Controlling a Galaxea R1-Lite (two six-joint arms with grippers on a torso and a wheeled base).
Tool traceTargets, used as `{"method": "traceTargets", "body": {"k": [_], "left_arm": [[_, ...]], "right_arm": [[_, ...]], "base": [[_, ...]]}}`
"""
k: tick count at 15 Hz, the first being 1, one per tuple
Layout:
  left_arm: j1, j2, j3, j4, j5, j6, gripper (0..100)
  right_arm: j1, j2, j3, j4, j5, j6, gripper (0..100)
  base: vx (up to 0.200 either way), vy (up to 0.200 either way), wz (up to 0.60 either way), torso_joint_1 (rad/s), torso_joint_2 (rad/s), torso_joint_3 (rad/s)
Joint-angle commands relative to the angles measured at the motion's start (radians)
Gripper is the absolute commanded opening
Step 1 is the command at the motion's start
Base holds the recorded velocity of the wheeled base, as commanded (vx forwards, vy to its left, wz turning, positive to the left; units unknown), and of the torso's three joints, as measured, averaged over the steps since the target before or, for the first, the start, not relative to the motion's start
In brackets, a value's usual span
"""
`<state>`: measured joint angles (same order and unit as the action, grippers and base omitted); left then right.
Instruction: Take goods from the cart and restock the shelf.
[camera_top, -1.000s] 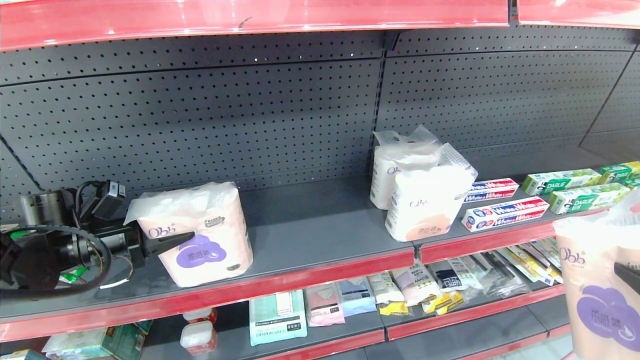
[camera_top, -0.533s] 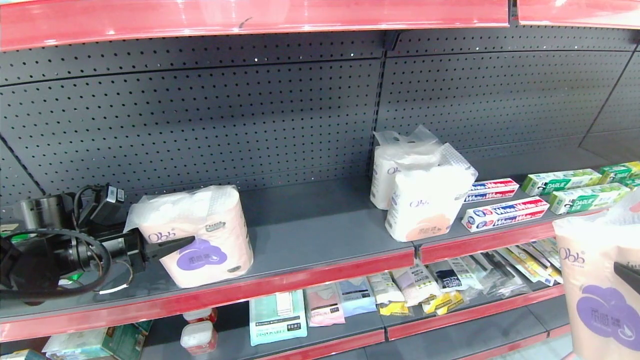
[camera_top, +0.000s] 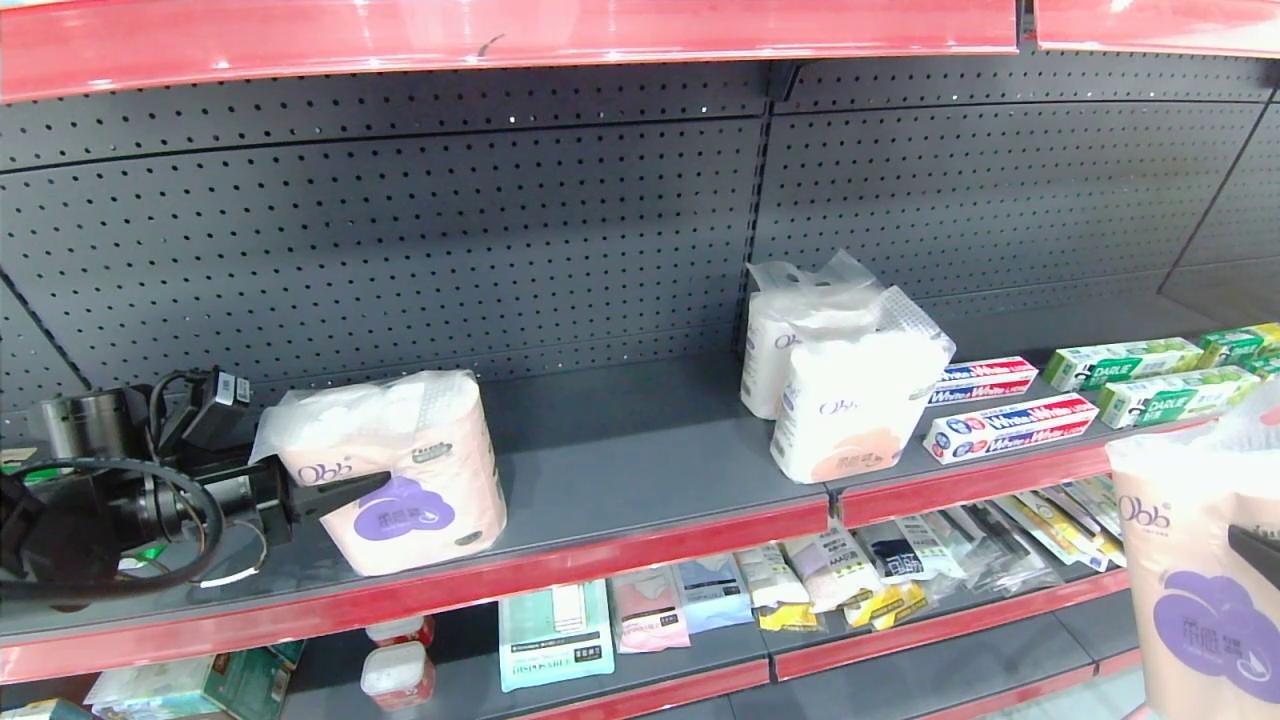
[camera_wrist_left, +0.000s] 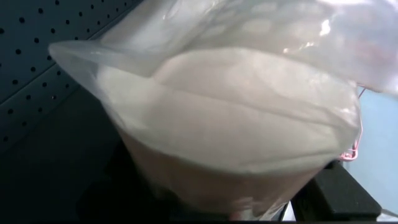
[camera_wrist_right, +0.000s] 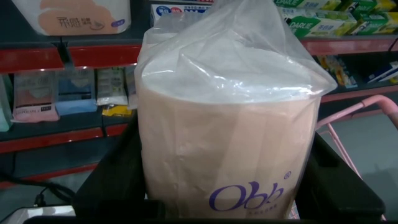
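nearest to us, the right jaws are closed on a pink tissue pack (camera_wrist_right: 230, 124) with a purple cloud label, held in front of the red-edged shelf (camera_top: 650, 545). on the shelf's left part the left jaws grip a second pink pack (camera_top: 400, 470), which stands on the grey board. further right stand two white packs (camera_top: 850, 400), then toothpaste boxes (camera_top: 1010, 425). behind all is dark pegboard (camera_top: 450, 230).

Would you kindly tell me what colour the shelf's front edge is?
Red shelf edge, best in head view.
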<state>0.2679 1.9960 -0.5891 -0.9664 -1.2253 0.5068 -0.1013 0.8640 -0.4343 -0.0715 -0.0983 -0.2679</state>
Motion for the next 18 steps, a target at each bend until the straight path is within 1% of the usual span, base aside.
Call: {"method": "traceTargets", "body": {"k": [1,10,13,16,18], "left_arm": [[0.001,0.001,-0.001,-0.002,0.0,0.001,0],[-0.001,-0.002,0.009,-0.012,-0.002,-0.002,0],[-0.001,-0.002,0.006,-0.012,-0.011,-0.005,0],[-0.009,-0.002,0.0,-0.012,-0.016,-0.016,0],[-0.009,0.0,-0.001,-0.012,-0.039,-0.016,0]], "right_arm": [[0.0,-0.003,0.0,-0.001,0.0,-0.001,0],[0.002,-0.008,0.002,-0.001,0.0,-0.002,0],[0.002,-0.013,0.003,-0.001,0.0,-0.008,0],[0.0,-0.013,0.003,-0.001,0.0,-0.008,0],[0.002,-0.013,0.005,-0.001,0.0,-0.008,0]], "base": [[0.0,0.0,0.0,0.0,0.0,0.0],[0.0,0.0,0.0,0.0,0.0,0.0],[0.0,0.0,0.0,0.0,0.0,0.0],[0.0,0.0,0.0,0.0,0.0,0.0],[0.0,0.0,0.0,0.0,0.0,0.0]]}}
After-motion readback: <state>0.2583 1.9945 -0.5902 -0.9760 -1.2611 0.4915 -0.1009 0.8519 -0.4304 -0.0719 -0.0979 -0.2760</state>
